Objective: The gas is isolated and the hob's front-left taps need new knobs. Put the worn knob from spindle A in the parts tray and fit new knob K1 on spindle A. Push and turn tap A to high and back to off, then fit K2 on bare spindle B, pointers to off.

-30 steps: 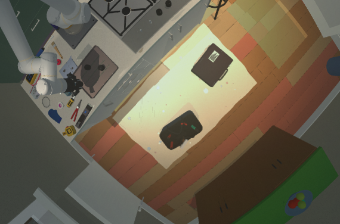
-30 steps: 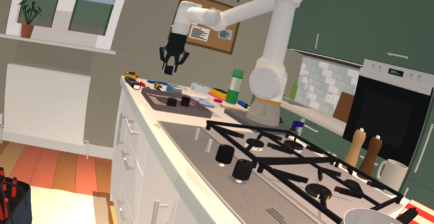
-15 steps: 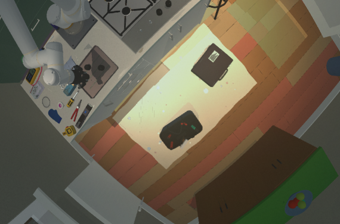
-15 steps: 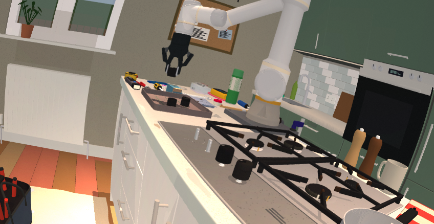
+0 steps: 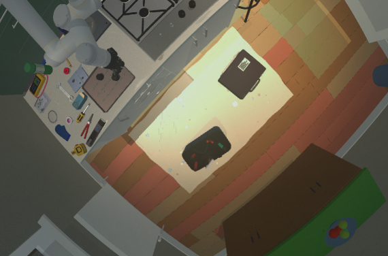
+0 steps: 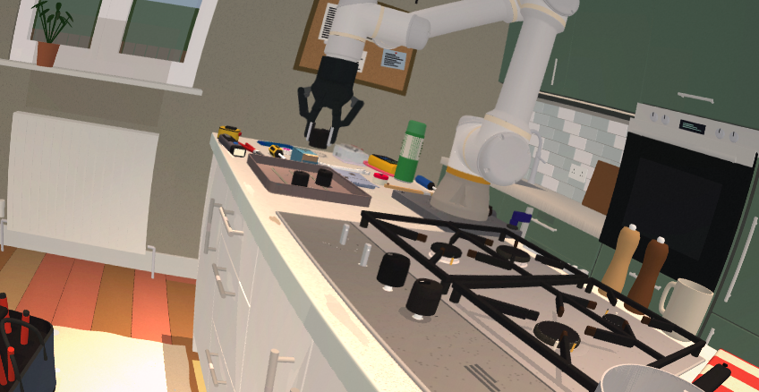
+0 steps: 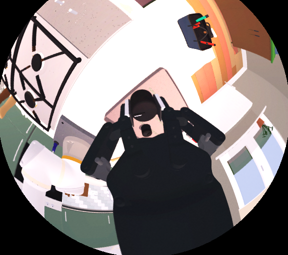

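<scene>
On the worktop left of the hob lies the brown parts tray (image 6: 309,181) (image 5: 108,88). Two black knobs (image 6: 300,178) (image 6: 323,177) stand inside it. Two bare metal spindles (image 6: 344,234) (image 6: 365,254) rise from the hob's front-left panel. Two black knobs (image 6: 393,269) (image 6: 424,296) sit on the taps further along. My gripper (image 6: 320,135) (image 7: 143,104) hangs above the tray's far side. It is closed around a black knob (image 6: 319,137) (image 7: 142,108) with a white pointer line.
Behind the tray lie hand tools, a yellow meter (image 6: 384,162) and a green bottle (image 6: 411,150). My arm's base (image 6: 468,196) stands beside the hob's grates (image 6: 511,271). On the floor are a tool bag (image 5: 206,148) and a brown case (image 5: 241,73).
</scene>
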Motion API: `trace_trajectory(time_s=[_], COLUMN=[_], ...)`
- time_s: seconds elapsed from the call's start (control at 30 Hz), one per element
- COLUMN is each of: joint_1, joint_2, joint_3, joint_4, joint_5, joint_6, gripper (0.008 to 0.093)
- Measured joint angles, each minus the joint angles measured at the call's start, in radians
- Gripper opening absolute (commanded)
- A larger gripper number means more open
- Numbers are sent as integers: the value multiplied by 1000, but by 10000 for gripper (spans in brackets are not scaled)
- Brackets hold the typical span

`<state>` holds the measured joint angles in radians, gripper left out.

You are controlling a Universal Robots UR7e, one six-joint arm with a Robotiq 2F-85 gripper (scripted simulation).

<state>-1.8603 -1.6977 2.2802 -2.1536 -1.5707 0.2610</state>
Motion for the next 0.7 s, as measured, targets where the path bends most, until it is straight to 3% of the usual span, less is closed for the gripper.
trace_trajectory(time_s=[0.37, 0.7], joint_1=[352, 536], joint_2=[106, 207], joint_3=[-95, -200], joint_4=[-10, -6], joint_5=[0, 0], joint_6=[351, 536], gripper=[80, 80])
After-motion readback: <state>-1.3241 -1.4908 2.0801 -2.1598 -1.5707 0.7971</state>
